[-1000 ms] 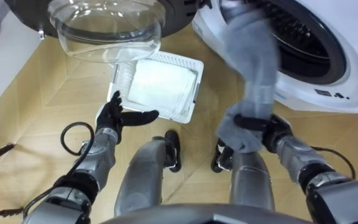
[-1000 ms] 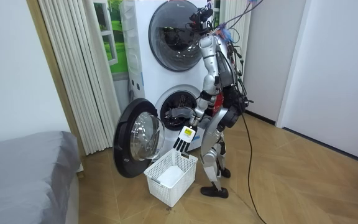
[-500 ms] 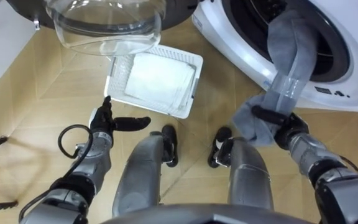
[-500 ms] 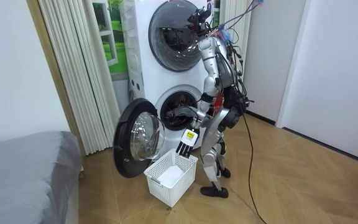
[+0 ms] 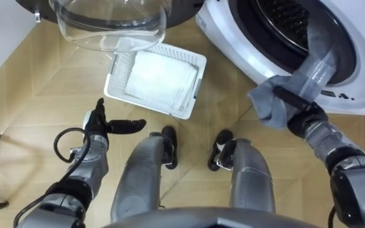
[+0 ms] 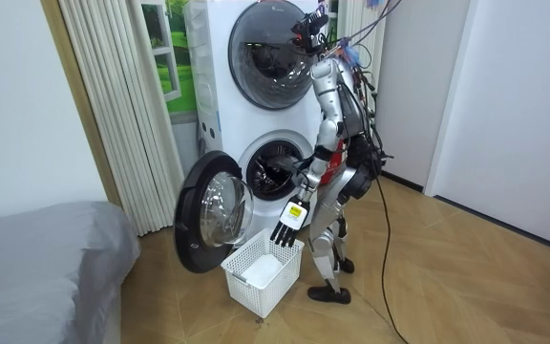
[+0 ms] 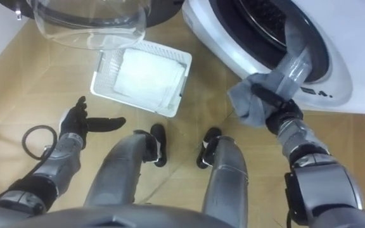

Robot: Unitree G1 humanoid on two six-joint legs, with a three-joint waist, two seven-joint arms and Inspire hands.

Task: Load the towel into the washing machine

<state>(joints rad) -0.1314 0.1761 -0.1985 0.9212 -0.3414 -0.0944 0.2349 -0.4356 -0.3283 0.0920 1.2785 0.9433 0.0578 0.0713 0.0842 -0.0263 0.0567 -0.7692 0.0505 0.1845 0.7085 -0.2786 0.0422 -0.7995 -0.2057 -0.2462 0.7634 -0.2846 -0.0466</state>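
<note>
Right hand [image 5: 300, 107] fingers curled round towel [image 5: 268, 101] at washing machine [image 5: 363, 69] rim; left hand [image 5: 99, 124] straight-fingered, empty; bunch may snag rim, drop

White slatted basket [image 5: 196, 85] on the herringbone wood floor [image 5: 37, 88]. A folded white cloth [image 5: 157, 79] lies inside it. Grey-covered bed [image 6: 36, 258] at the room view's left, pale pleated curtains [image 6: 122, 115] behind it. Plain white wall [image 6: 514, 105] at the right.

A grey towel [image 5: 268, 106] hangs from inside the open white washing machine [image 5: 233, 38] over its rim, lower end bunched.
</note>
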